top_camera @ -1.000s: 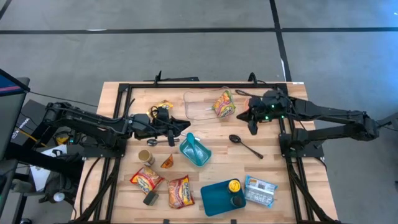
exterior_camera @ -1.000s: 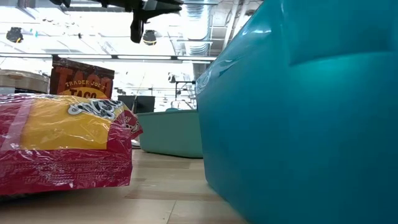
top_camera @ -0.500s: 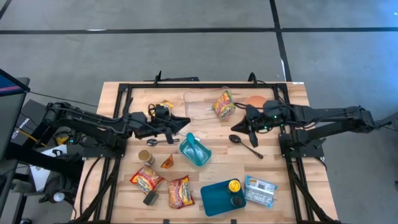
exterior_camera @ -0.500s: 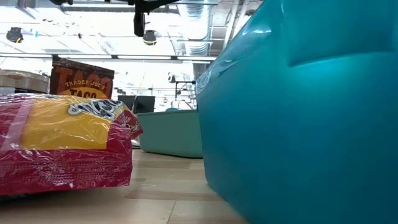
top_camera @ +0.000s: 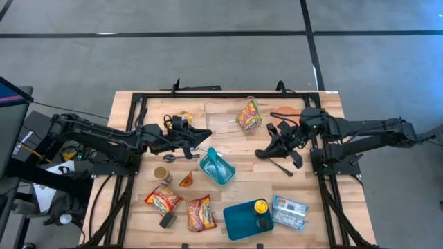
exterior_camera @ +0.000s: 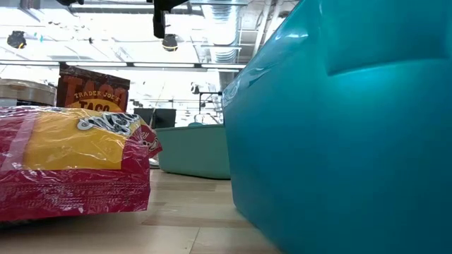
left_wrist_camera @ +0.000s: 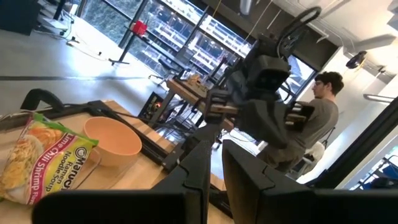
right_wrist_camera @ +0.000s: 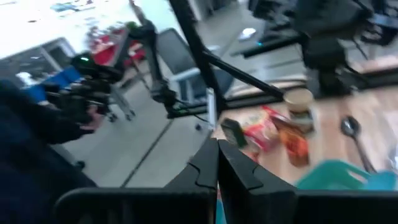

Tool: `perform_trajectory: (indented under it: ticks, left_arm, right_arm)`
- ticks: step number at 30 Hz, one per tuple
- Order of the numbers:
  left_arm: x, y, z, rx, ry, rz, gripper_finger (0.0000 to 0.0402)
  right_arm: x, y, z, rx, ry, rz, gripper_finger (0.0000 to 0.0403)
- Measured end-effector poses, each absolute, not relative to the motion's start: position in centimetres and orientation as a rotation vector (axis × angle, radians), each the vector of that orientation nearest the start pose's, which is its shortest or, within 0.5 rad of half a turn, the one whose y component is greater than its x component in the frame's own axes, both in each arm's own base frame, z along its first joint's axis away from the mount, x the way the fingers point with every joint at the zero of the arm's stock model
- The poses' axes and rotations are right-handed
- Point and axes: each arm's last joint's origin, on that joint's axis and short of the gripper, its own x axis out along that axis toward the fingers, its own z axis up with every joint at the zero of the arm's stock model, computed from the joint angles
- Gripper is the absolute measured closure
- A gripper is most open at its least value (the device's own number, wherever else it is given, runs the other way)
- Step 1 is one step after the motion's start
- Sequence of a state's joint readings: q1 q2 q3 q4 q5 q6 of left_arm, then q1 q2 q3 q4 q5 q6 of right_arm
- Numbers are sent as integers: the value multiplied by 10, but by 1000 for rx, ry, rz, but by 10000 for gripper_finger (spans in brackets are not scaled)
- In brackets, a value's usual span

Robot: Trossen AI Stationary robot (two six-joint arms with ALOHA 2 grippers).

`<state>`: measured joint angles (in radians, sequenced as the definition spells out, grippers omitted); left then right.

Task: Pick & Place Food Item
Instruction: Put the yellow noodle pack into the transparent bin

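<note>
Overhead view of a wooden table with two robot arms; the right arm has swung from the upper right toward the table's middle.

The right gripper (top_camera: pixel 266 151), jaws pressed fully shut and holding nothing, now hangs over the black spoon (top_camera: pixel 278 164) right of centre; a second ago it was beside the noodle packet (top_camera: pixel 249 115), which lies in the clear tray (top_camera: pixel 220 119) at upper centre. Its move has uncovered a tan bowl (top_camera: pixel 290 111) at upper right. The left gripper (top_camera: pixel 205 137) has not moved at centre left, jaws nearly closed and empty, above the teal container (top_camera: pixel 217 167).
</note>
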<state>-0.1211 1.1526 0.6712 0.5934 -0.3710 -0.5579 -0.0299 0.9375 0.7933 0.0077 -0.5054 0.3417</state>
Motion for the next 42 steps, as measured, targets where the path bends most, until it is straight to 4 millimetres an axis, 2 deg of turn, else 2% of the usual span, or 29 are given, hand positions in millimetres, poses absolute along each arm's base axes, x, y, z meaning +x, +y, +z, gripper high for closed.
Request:
perform_trajectory:
  ticks: [6, 16, 23, 28, 35, 42]
  left_arm:
    - [251, -20, 295, -582, -177, 218, 366]
    - [252, -13, 295, -580, -184, 243, 366]
    - [252, 13, 295, -560, -212, 343, 366]
    - [249, 36, 295, -447, -214, 444, 366]
    - [243, 68, 295, -265, -191, 585, 366]
    - [233, 96, 293, -233, -182, 706, 366]
  right_arm:
    - [207, -8, 333, 375, 163, 465, 403]
    - [199, -55, 332, 372, 120, 241, 403]
    - [190, -82, 326, 410, 148, 43, 403]
    - [185, -92, 317, 447, 208, -92, 403]
    - [183, -94, 315, 462, 232, -113, 403]
    - [183, -94, 315, 463, 232, -113, 403]
